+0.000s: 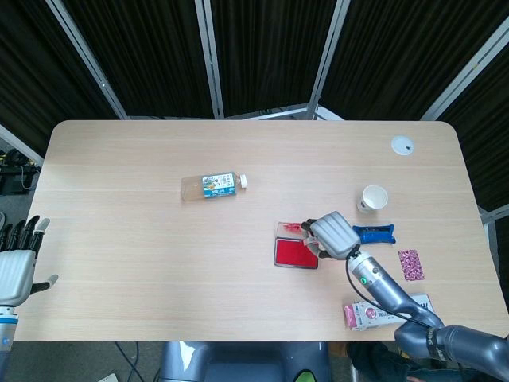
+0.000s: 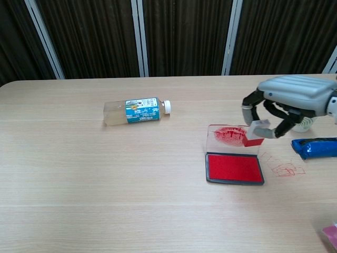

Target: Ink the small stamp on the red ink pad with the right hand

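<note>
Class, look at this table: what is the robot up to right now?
The right hand holds a small stamp in its fingertips, raised above the far right corner of the open red ink pad. The stamp's face looks red. The left hand hangs idle off the table's edge. A bottle lies on its side farther away.

The right hand [image 2: 292, 97] has a smooth silver-grey back shell and dark fingers [image 2: 248, 111] with pale tips. Its forearm [image 1: 380, 288] is glossy grey metal (a thin black cable runs along it). The left hand [image 1: 16, 268] looks alike: silver shell, dark fingers.
</note>
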Controlling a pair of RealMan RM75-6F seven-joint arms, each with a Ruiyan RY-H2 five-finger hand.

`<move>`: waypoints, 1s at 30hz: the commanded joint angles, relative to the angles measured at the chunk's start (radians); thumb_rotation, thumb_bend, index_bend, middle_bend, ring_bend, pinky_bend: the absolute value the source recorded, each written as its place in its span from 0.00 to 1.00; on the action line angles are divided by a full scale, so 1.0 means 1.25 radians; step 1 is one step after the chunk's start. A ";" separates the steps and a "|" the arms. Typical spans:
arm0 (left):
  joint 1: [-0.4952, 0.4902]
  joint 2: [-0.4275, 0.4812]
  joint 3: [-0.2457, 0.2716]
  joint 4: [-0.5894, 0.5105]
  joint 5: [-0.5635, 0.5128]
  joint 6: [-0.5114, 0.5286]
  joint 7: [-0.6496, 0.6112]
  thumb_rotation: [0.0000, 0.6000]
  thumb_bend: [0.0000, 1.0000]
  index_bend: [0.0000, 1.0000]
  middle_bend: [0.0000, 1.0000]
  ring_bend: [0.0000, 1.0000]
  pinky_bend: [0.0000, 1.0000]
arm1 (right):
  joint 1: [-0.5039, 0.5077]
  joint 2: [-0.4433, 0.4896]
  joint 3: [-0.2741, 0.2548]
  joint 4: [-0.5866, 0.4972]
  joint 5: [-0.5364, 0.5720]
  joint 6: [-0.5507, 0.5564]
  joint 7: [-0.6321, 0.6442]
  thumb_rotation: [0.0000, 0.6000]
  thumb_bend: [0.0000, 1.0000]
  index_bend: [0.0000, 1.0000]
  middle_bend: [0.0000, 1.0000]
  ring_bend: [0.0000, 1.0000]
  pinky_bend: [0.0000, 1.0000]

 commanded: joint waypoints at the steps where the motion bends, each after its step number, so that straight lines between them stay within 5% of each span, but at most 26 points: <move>1: 0.001 0.002 0.001 -0.002 0.003 0.002 -0.002 1.00 0.00 0.00 0.00 0.00 0.00 | -0.022 0.012 -0.016 0.020 0.005 0.007 0.026 1.00 0.46 0.53 0.54 0.79 0.99; 11: 0.000 -0.004 0.006 -0.010 0.012 0.003 0.013 1.00 0.00 0.00 0.00 0.00 0.00 | -0.064 -0.041 -0.070 0.173 -0.029 0.018 0.118 1.00 0.46 0.53 0.54 0.79 0.99; 30: 0.001 -0.004 0.002 -0.005 0.003 0.001 0.011 1.00 0.00 0.00 0.00 0.00 0.00 | -0.072 -0.071 -0.082 0.224 -0.055 0.012 0.164 1.00 0.43 0.48 0.50 0.79 0.99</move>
